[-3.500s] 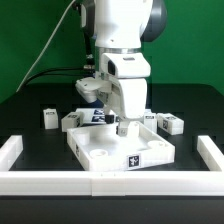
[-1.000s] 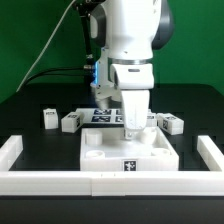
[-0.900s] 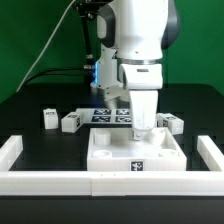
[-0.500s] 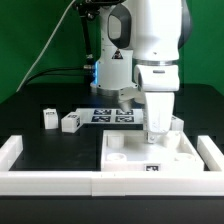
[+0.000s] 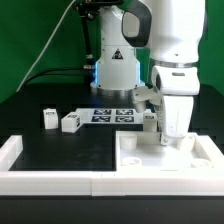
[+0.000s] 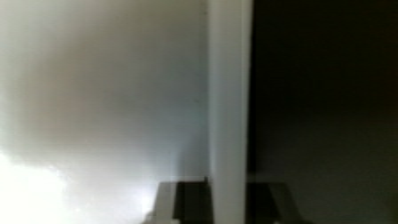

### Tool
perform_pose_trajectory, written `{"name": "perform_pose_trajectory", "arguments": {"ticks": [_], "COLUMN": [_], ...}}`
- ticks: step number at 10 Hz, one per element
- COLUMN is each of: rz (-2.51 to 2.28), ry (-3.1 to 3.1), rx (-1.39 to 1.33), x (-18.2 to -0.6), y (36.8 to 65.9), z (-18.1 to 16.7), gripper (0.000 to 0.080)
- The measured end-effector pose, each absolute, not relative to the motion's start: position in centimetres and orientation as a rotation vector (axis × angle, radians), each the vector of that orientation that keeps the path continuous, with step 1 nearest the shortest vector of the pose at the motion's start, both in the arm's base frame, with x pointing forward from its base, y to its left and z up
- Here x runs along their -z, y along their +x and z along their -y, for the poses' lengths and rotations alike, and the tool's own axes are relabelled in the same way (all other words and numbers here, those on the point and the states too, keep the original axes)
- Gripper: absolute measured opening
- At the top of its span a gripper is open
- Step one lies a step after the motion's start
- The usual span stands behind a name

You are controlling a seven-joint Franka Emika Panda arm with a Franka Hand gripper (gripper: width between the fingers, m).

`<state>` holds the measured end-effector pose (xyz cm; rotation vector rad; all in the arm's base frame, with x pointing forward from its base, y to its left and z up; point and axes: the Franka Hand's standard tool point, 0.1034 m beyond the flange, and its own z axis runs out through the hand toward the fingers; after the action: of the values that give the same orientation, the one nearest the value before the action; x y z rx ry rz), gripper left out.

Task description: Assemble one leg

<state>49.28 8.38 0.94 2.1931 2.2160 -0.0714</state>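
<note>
**Exterior and wrist views, leg assembly.** Two loose legs lie on their sides on the black table towards the exterior view's left: the outer leg and, just beside it but apart, the inner leg, each a small white block with a black-and-white marker on its side. Neither is touched by the arm, and both are well apart from the gripper. A third small white piece shows beside the gripper on the side nearer the marker board; it is partly hidden, so what it is cannot be told.

The marker board lies flat on the table between the two legs and the arm, in front of the arm's base.

The white square panel lies flat in the corner of the white rail at the exterior view's right, its front edge against the front rail. The gripper points straight down onto the panel's rear part.

In the wrist view, a thin upright white rim of the panel runs between the two dark fingertips, which sit tight against both of its faces: the claw is clamped on the panel. The rest of that view is blurred white surface on one side and black on the other.
</note>
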Motion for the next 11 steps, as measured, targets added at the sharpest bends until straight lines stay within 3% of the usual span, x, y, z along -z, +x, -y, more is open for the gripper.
{"name": "perform_pose_trajectory", "arguments": {"ticks": [1, 2, 3, 4, 5, 7, 11], "rz": [-2.216, -2.216, -2.216, -2.216, -2.216, -2.216, -2.161], "ry": [2.193, 2.193, 2.193, 2.193, 2.193, 2.193, 2.239], "rx": [0.072, 0.072, 0.072, 0.072, 0.072, 0.072, 0.07], "x": [-0.94, -0.93, -0.93, -0.93, -0.93, -0.93, -1.68], "y": [49.27, 49.27, 49.27, 49.27, 49.27, 49.27, 48.71], "z": [-8.38, -8.37, -8.37, -8.37, -8.37, -8.37, -8.47], "gripper": [0.0065, 0.0271, 0.0407, 0.0407, 0.0588, 0.0644, 0.0649]}}
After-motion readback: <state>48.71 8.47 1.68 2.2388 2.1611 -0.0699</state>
